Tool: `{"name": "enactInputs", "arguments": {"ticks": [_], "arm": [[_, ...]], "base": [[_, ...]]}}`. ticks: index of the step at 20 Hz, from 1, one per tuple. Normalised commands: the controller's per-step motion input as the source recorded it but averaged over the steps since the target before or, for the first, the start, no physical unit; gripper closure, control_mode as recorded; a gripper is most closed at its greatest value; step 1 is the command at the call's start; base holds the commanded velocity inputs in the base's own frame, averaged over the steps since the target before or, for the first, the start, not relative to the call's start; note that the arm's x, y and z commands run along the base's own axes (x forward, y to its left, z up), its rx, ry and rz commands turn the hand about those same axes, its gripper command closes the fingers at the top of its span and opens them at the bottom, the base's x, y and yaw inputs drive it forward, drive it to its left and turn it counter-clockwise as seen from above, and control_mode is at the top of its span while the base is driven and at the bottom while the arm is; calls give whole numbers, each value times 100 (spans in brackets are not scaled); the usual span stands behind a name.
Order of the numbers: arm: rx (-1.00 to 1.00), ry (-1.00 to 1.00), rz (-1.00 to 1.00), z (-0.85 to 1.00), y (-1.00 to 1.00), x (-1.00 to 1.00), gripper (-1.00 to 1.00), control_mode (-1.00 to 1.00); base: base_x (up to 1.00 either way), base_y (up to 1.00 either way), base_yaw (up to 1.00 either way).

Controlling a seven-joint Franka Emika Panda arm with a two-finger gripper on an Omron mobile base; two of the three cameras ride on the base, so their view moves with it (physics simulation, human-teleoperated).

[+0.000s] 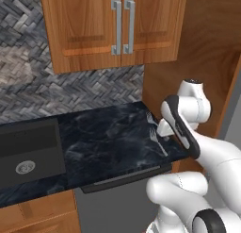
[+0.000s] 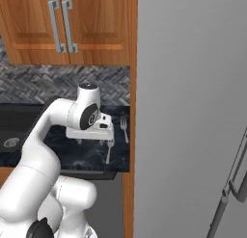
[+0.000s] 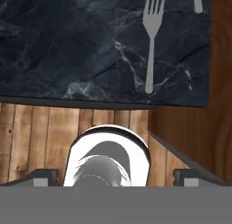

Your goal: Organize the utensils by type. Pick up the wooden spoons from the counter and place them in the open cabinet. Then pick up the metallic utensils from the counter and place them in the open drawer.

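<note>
Two thin grey metal forks, the metallic utensils, lie at the right end of the black marble counter. One fork is near the counter's front edge. The other fork lies further back beside the wooden side panel. My gripper hovers high up in front of the counter's front edge, away from the nearer fork, open wide with nothing between its fingertips. The wooden spoons, the open cabinet and the drawer are out of view.
A dark sink is set into the counter's left part. Wall cabinets with silver bar handles hang above, doors shut. A tall wooden panel bounds the counter's right end, with a grey fridge beyond it.
</note>
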Motion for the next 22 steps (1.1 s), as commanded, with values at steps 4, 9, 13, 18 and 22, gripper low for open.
{"name": "enactInputs", "arguments": {"ticks": [4, 9, 13, 18, 22], "arm": [[5, 10, 0, -61, 0, 33, -100, -100], [6, 14, 0, -48, 0, 49, -100, -100], [1, 15, 0, -31, 0, 46, -100, -100], [0, 12, 0, -24, -3, 36, -100, -100], [0, 3, 0, -15, -20, 28, -100, -100]], "base": [[0, 0, 0], [0, 0, 0], [0, 0, 0], [0, 0, 0], [0, 0, 0]]}}
